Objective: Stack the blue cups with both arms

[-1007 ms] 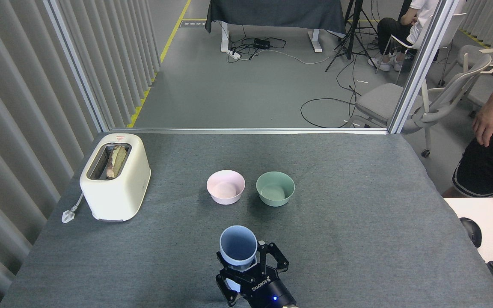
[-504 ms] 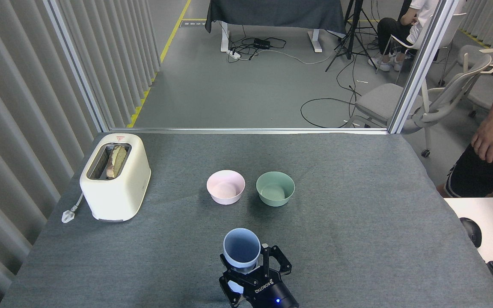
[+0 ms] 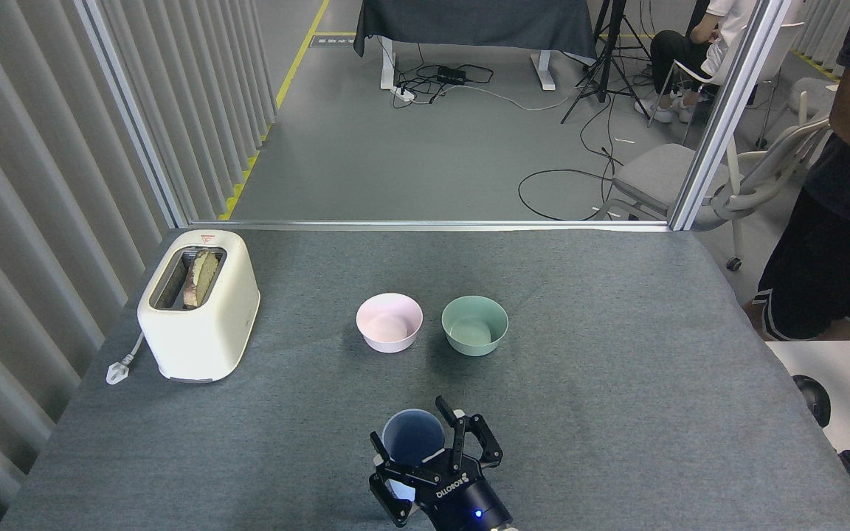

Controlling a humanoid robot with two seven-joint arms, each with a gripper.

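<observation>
Far left there's a toaster (image 3: pixel 200 313) with bread in the slot, well away from anything I care about. Then the pink bowl (image 3: pixel 389 321), with the green bowl (image 3: pixel 474 324) just beside it on its right. Both sit further out on the table (image 3: pixel 617 383) than my work.

The action is at the near edge, roughly in line with the gap between the bowls. A blue cup (image 3: pixel 410 442) stands upright, mouth up, and my right gripper (image 3: pixel 429 441) is around it. My fingers (image 3: pixel 443 410) look spread apart, with tips poking up beside the rim on both sides rather than clamped on the wall. I only see one blue cup. I can't tell whether the other one is nested inside. My left gripper isn't in view at all.

My guess is this is the let-go part. To do it well, I'd keep the fingers wide and pull straight back and up, so no fingertip clips the rim and tips the cup. It's light plastic and would slide easily on this cloth.

Off to the right, a person (image 3: pixel 831 243) stands by the table, not reaching in.
</observation>
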